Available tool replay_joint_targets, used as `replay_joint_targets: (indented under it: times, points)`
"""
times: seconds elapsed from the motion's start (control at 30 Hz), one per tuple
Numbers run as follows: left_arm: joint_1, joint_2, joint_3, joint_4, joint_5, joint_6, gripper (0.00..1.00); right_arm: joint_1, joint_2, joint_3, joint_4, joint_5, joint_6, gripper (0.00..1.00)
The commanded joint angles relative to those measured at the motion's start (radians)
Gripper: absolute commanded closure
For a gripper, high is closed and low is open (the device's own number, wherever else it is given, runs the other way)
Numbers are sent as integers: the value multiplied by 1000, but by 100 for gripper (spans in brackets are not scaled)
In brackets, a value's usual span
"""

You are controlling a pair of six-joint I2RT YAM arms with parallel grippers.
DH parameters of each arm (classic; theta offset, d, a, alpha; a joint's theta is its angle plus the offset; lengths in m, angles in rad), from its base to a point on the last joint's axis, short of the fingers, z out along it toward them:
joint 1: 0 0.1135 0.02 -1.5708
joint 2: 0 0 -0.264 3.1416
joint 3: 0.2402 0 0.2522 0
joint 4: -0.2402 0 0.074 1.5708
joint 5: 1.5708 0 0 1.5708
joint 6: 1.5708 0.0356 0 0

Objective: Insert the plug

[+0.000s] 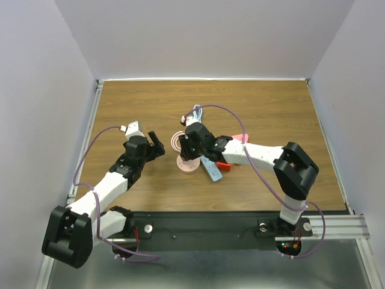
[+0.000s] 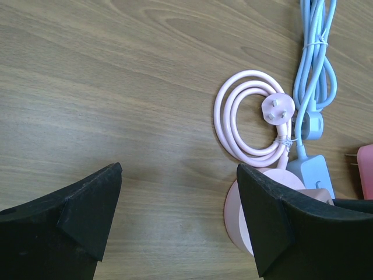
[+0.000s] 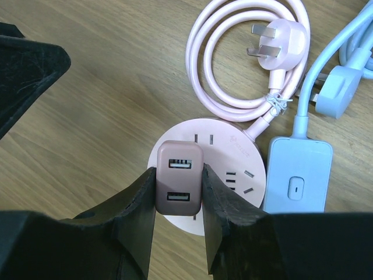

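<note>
Only your right wrist cam shows the right pincer [image 3: 179,170] clamping a mauve USB charger [image 3: 179,188]; left pincer [image 2: 179,170] gapes open.

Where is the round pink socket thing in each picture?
Top external: round pink socket near the table's middle.
Left wrist: bottom right, partly hidden.
Right wrist: centre.
Shared landmark: the coiled pink cord beside it.

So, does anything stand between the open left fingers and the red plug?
Yes: the right fingers, shut on a mauve USB charger at the round pink strip, sit in between; the plug lies past the blue strip.
</note>
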Motion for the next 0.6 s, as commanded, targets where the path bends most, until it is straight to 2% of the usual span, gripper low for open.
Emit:
replay_joint_targets:
  times: [0.0, 0.57]
  points:
    - [7, -35, -2, 15, 3, 23, 9, 23, 2, 22, 26, 49, 11, 100]
    - [7, -21, -1, 7, 9, 25, 9, 42, 8, -4, -8, 72, 11, 99]
